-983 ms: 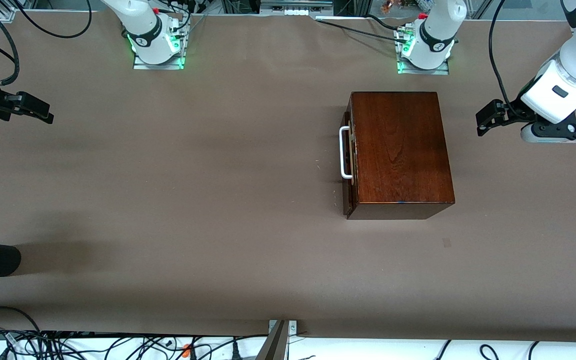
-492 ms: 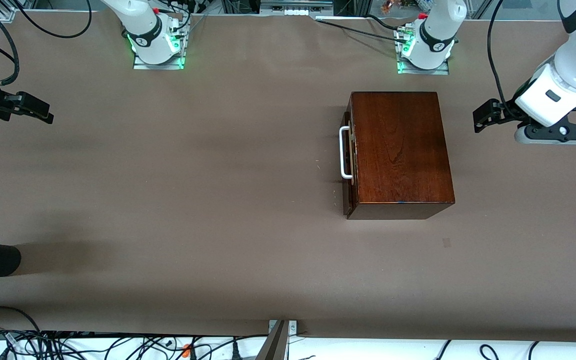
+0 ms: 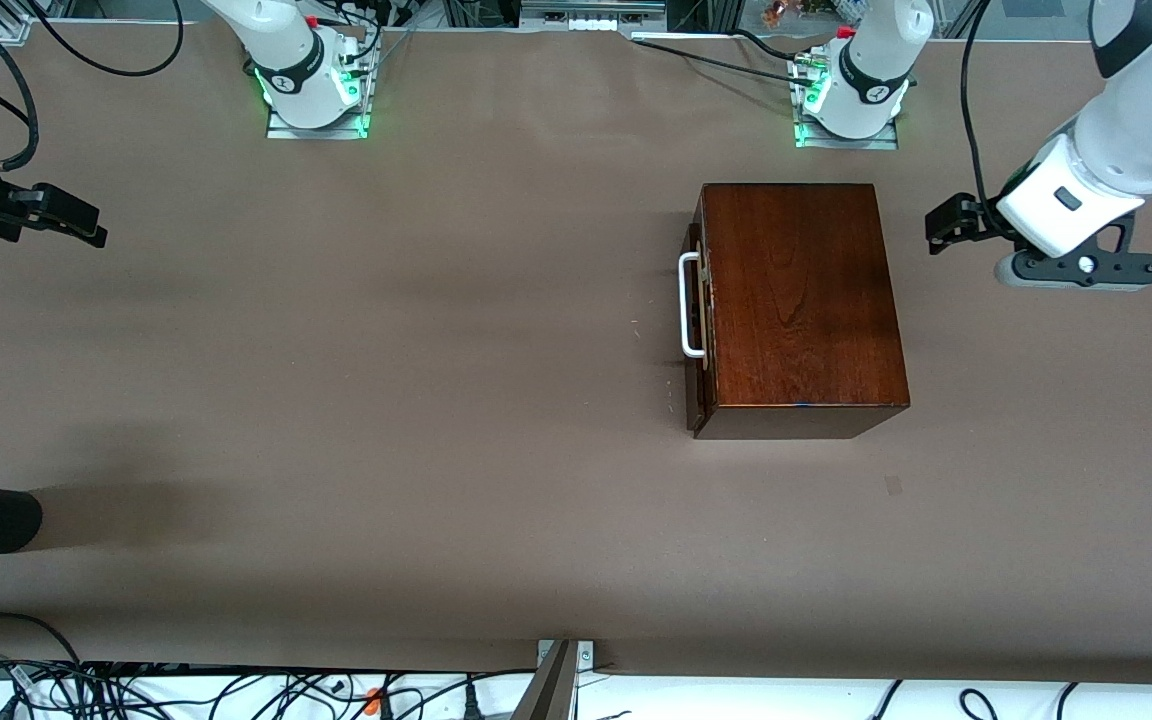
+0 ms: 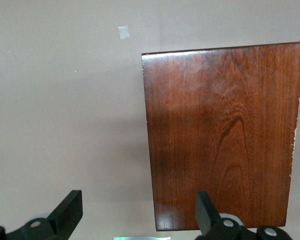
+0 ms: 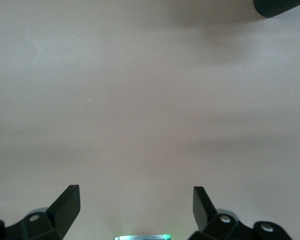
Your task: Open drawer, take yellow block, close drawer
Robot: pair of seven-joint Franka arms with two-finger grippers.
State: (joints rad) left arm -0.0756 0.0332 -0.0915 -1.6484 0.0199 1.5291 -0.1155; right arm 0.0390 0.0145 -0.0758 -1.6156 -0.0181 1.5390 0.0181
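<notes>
Lately moved: left gripper (image 3: pixel 944 222), fingers spread and empty, has drifted in toward the wooden box (image 3: pixel 798 300), now just beside it, approach under way. Drawer (image 3: pixel 696 330): shut, white handle (image 3: pixel 688 305) on the box side away from this gripper. Yellow block: unseen, presumably inside. Right gripper (image 3: pixel 76 225): released, waiting well apart over bare table (image 3: pixel 386 400).

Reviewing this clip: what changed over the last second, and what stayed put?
The left gripper, jaws open and empty, moved toward the wooden box from the left arm's end of the table. Nothing was grasped or released. The drawer stayed shut, its handle untouched, and the right gripper waits open at its own end.
</notes>
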